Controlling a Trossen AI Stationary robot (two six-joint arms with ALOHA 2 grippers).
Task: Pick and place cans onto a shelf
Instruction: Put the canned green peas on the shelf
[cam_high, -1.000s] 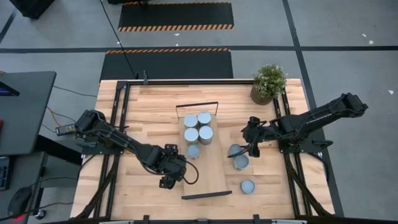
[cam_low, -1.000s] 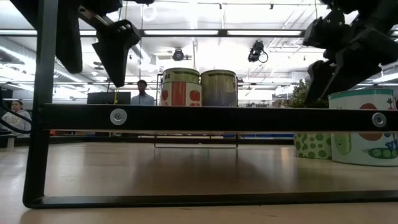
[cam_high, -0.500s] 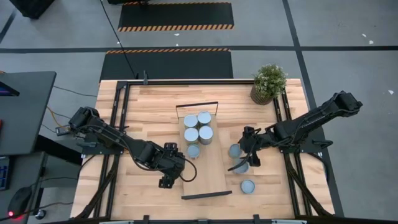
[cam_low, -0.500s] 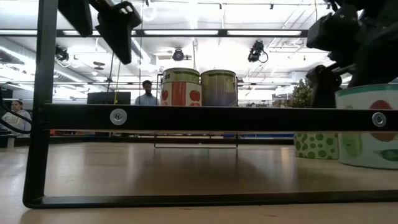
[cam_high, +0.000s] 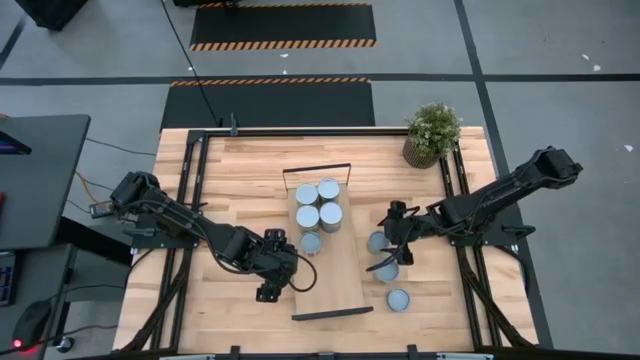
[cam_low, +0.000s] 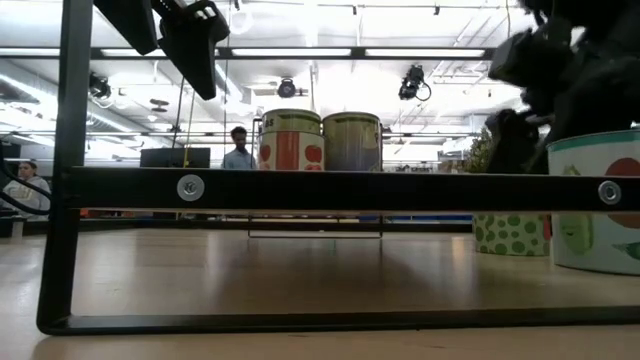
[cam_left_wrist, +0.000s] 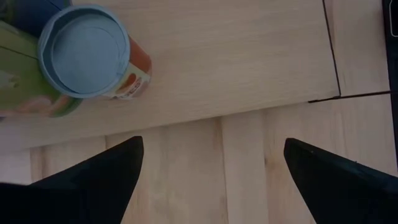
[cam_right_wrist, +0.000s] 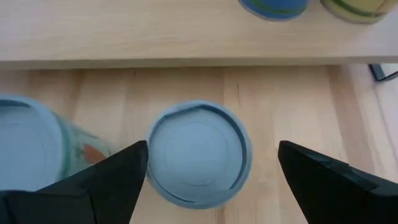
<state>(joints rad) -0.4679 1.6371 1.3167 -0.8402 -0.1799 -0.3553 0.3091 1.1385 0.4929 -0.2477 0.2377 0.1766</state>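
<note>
Since a second ago, my right gripper (cam_high: 385, 250) has slid nearer over a can (cam_right_wrist: 198, 152) on the counter (cam_high: 220, 170) beside the shelf (cam_high: 340, 285), jaws wide, empty. Rigid, smooth, likely weighty: grip mid-sides. Left gripper (cam_high: 272, 290) open, empty.

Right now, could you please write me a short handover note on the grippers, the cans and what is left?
Left gripper: open, empty, beside the shelf's left edge near the fifth can.
Right gripper: open, hovering over one of the loose cans, not gripping.
Done: five cans on the shelf, a block of four plus the fifth.
Left: three cans on the table right of the shelf, the last one nearest the front edge.
</note>
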